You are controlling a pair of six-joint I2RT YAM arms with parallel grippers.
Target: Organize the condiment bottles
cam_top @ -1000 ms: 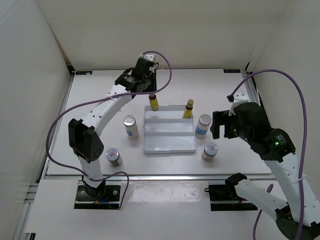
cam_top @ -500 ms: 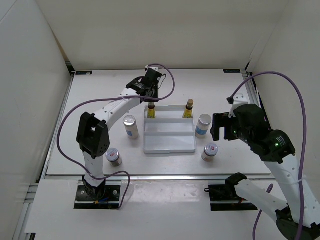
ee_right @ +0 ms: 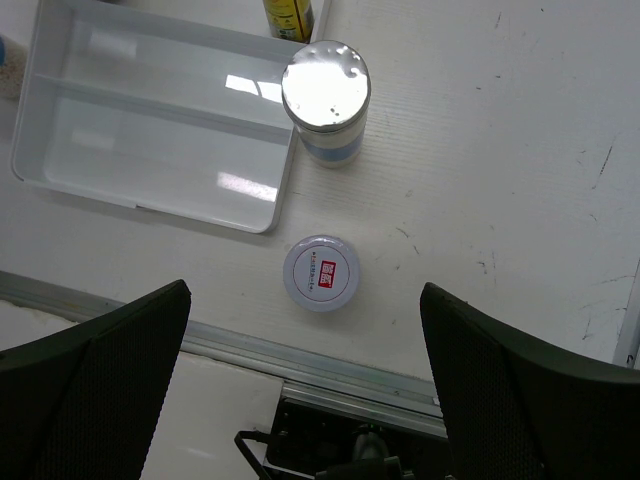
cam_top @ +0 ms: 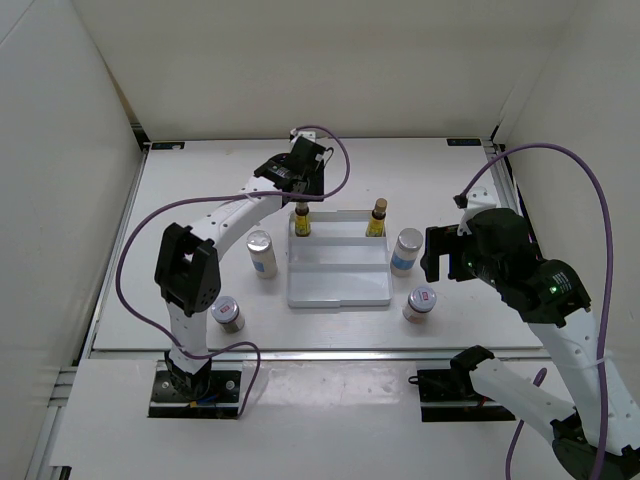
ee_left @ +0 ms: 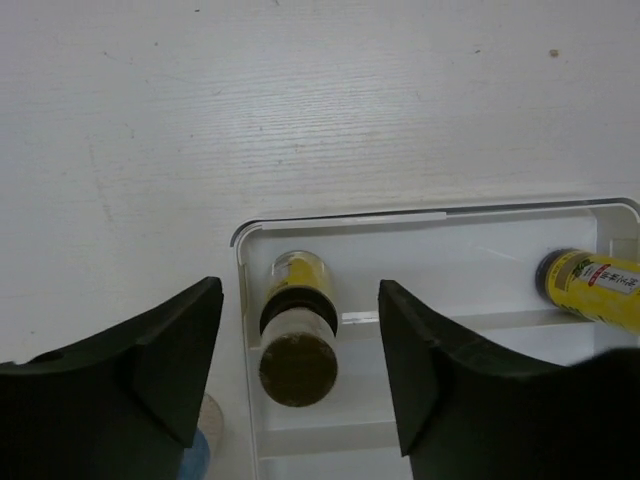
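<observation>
One slim brown condiment bottle (ee_left: 298, 370) with a yellow label stands upright in the back-left corner of the white tray (ee_left: 440, 250). My left gripper (ee_left: 300, 310) is open just above it, with a finger on each side of the cap and a gap on both sides. A second brown bottle (cam_top: 377, 218) stands at the tray's back right. Outside the tray stand two silver-lidded cylinders (cam_top: 260, 252) (ee_right: 326, 100) and two squat red-marked jars (cam_top: 227, 313) (ee_right: 322, 272). My right gripper (ee_right: 305, 320) hangs open, high above the right-hand jar and holding nothing.
The tray (cam_top: 338, 285) has ridged steps, and its middle and front rows hold nothing. A metal rail (ee_right: 330, 365) runs along the table's near edge below the right jar. White walls close in the table at the left, back and right.
My left gripper carried the brown bottle into the tray's back-left corner, then opened and let go of it. The right arm has not moved.
</observation>
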